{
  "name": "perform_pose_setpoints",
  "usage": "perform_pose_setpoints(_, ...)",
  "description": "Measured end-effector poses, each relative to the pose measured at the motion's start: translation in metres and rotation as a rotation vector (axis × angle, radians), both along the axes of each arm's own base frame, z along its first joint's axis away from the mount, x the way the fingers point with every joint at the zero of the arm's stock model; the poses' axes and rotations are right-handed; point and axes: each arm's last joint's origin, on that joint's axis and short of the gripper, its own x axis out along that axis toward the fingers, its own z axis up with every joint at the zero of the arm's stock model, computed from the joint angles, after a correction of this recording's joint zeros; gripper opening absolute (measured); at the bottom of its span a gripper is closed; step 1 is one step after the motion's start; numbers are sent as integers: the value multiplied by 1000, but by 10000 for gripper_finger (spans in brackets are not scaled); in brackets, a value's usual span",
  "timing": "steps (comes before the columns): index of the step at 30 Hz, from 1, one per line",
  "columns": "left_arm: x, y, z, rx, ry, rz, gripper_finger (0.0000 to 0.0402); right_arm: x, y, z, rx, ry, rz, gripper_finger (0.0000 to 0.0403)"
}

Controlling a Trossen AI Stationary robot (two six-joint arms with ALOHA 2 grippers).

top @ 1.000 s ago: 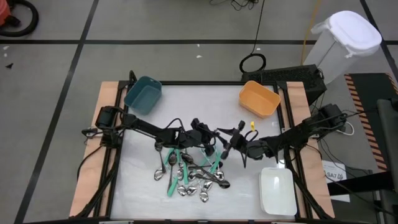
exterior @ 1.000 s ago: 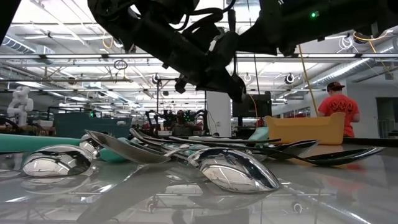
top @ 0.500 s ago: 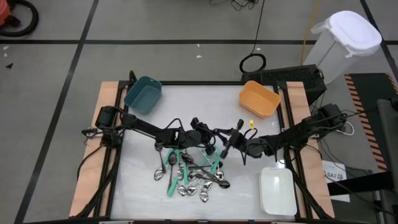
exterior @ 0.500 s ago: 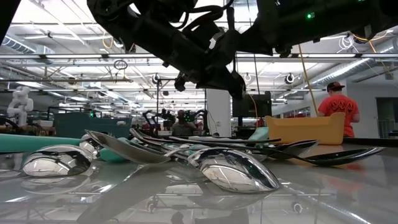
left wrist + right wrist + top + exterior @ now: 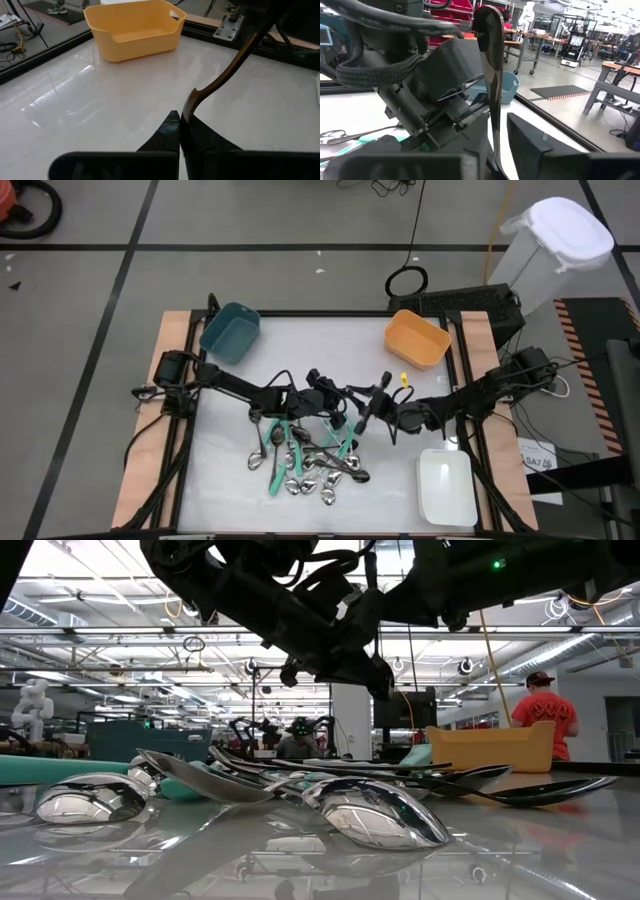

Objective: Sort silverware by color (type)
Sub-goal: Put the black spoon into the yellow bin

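Observation:
The silverware (image 5: 310, 460) lies heaped on the white table near its front middle: shiny spoons, dark pieces and teal-handled ones. Above the heap, one dark utensil (image 5: 378, 395) hangs between my two grippers. My left gripper (image 5: 181, 132) reaches in from the left and is shut on one end. My right gripper (image 5: 495, 145) comes from the right and is closing on the shaft (image 5: 492, 85), which stands up between its fingers. My left gripper pinches the dark utensil at its curved end (image 5: 187, 111) between its two fingertips. The shaft (image 5: 232, 57) runs away from the fingers toward my right gripper, clear of the table. My right gripper has the utensil's shaft (image 5: 494, 131) between its two fingers, which lie across it. The fingers come level from the table's right side. The contact point itself sits low between the fingers and is partly hidden.
A teal bin (image 5: 232, 332) stands at the far left, an orange bin (image 5: 417, 340) at the far right and a white bin (image 5: 445, 485) at the near right. A person in red (image 5: 545, 715) stands in the room beyond the table.
My right gripper's fingers have drawn together around the dark utensil's shaft. Both arms have kept their places, and the utensil has stayed lifted between them.

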Motion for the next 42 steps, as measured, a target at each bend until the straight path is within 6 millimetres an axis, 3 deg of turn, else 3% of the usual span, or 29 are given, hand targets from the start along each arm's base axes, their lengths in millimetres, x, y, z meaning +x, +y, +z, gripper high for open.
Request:
perform_pose_setpoints(3,0,0,0,-1,2,0,1,0,0,0,-7,6,16,12)
perform_pose_setpoints(8,0,0,0,-2,4,-6,16,0,-1,0,-11,7,3,14)
perform_pose_setpoints(18,-1,-1,2,-20,17,-46,132,-4,-5,8,-42,23,-4,2)
perform_pose_setpoints(23,-11,-4,24,13,46,-118,170,-18,-10,27,-35,41,-4,1)
perform_pose_setpoints(31,-30,-9,56,124,118,-237,174,-49,-27,59,8,31,67,1)
perform_pose_setpoints(37,-33,-4,56,162,163,-258,174,-67,-44,74,66,-7,110,0)
perform_pose_setpoints(42,-34,9,52,142,210,-260,174,-77,-48,75,75,30,121,0)
